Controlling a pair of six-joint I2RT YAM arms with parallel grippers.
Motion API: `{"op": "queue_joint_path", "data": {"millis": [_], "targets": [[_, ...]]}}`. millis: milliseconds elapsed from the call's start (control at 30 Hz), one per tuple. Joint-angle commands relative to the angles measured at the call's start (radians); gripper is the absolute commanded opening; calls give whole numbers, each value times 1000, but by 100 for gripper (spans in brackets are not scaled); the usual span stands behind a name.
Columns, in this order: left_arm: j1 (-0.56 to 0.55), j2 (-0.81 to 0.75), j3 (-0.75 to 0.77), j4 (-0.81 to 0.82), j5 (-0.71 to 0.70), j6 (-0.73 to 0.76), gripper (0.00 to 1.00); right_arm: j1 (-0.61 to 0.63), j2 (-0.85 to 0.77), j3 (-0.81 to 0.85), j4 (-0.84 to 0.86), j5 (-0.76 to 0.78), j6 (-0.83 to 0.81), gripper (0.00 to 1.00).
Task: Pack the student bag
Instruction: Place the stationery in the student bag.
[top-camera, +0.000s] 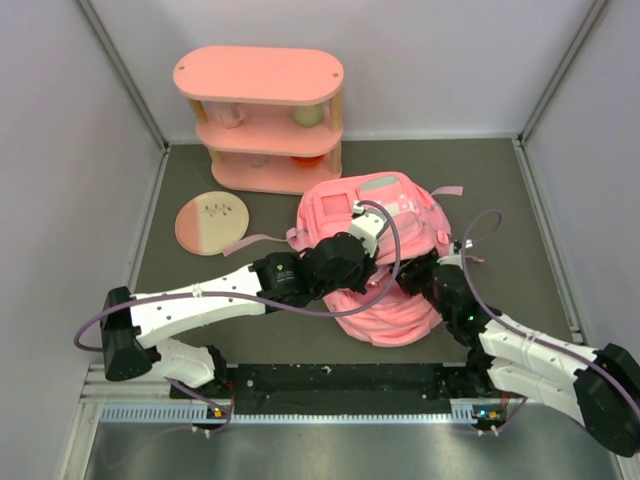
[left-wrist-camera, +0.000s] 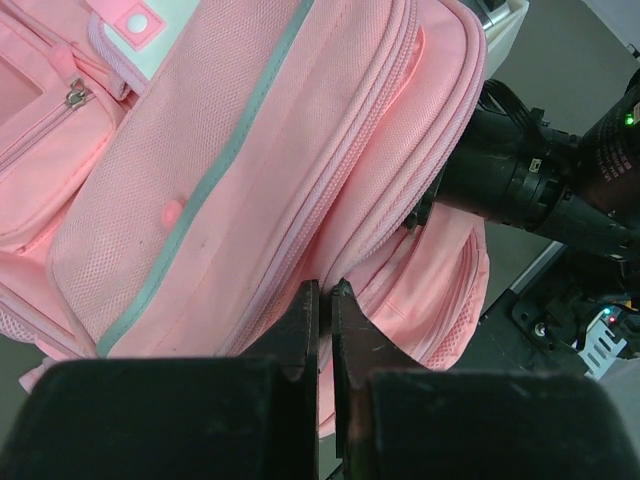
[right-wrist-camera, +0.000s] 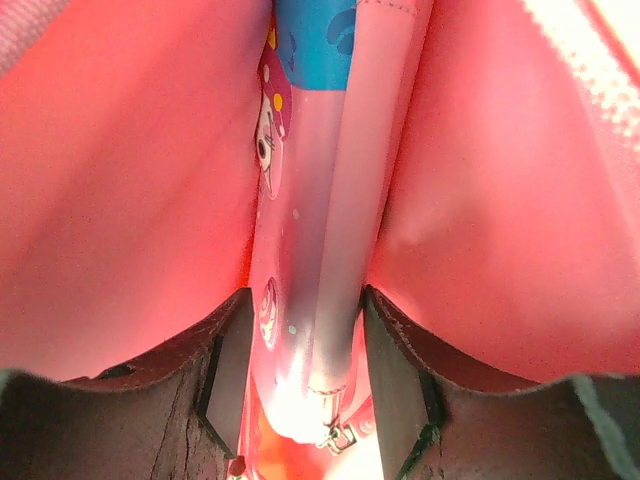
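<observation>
Soft even light, blurry close-ups.

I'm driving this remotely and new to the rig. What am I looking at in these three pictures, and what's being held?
Two robot arms with two-finger grippers work at a table. The top picture looks down from above: the student bag in the middle, a pink shelf behind, a round plate to the left. The other two come from wrist cameras. The left gripper is almost closed, apparently pinching the bag's zip edge. The right gripper is inside the bag, its fingers open on either side of a flat pink printed case.
</observation>
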Motion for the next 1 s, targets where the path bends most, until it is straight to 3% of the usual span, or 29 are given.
{"op": "queue_joint_path", "data": {"millis": [0, 67, 133, 167, 267, 467, 533, 633, 667, 833, 867, 900, 967], "targets": [[-5, -37, 17, 115, 0, -18, 0, 7, -33, 4, -72, 26, -12, 48], [-3, -37, 25, 109, 5, -21, 0, 4, -18, 6, -57, 3, 15, 47], [-3, -43, 20, 109, 10, -27, 0, 9, 2, 12, -38, -11, 29, 40], [-5, -46, 11, 110, 11, -29, 0, 7, 14, 18, -31, -5, 31, 24], [-3, -52, 3, 115, 16, -29, 0, 7, 77, 30, 67, 9, 34, 0], [-5, -47, -3, 110, 25, -38, 0, 7, 260, 160, 196, -38, -8, 0], [-3, -50, -9, 104, 23, -46, 0, 9, 267, 165, 197, -40, -9, 7], [-5, -60, -32, 105, 17, -59, 0, 9, 228, 125, 169, -55, -28, 30], [-3, -64, -37, 105, 11, -59, 0, 9, 176, 108, 146, -63, -53, 43], [3, -73, -44, 86, -36, -58, 0, 7, -158, 27, -194, -57, -126, 74], [4, -74, -44, 87, -41, -58, 0, 9, -303, 25, -287, -54, -143, 75], [7, -74, -43, 89, -41, -53, 0, 7, -372, 33, -434, -52, -165, 75], [12, -72, -41, 89, -38, -49, 0, 9, -520, 35, -571, -71, -213, 76]]}}
